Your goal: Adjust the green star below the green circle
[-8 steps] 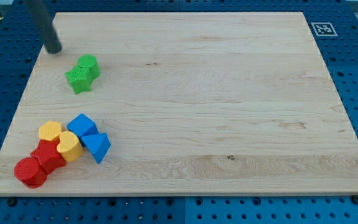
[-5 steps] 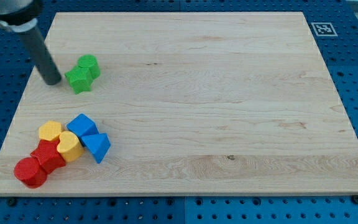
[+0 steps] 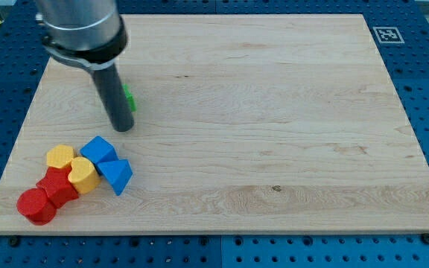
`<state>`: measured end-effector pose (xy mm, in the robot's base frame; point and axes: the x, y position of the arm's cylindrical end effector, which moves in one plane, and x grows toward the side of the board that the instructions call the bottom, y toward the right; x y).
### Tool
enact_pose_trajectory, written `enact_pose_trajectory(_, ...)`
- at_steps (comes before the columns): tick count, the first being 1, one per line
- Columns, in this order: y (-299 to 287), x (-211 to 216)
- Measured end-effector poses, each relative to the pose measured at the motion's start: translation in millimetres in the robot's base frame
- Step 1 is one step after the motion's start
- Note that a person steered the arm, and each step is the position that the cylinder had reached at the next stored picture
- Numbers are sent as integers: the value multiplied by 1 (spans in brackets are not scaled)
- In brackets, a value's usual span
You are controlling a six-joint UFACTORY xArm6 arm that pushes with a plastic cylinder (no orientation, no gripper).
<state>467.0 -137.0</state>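
Note:
My dark rod comes down from the view's top left, and my tip point(image 3: 123, 128) rests on the wooden board point(image 3: 274, 134), above the cluster of coloured blocks. Only a sliver of green point(image 3: 129, 97) shows at the rod's right edge, a little above the tip. The rod hides the rest of the green star and green circle. I cannot tell which of the two the sliver belongs to, or how they lie relative to each other.
A cluster lies at the view's bottom left: two blue blocks point(image 3: 98, 150) point(image 3: 115, 176), two yellow blocks point(image 3: 60, 156) point(image 3: 83, 176), a red block point(image 3: 58, 186) and a red cylinder point(image 3: 36, 206). A black-and-white marker point(image 3: 387, 34) sits at the board's top right corner.
My rod has swept from the board's top left down and to the right. It now covers the green star and circle, which were fully visible before.

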Motion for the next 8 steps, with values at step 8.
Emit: enact_pose_trajectory(8,63,152)
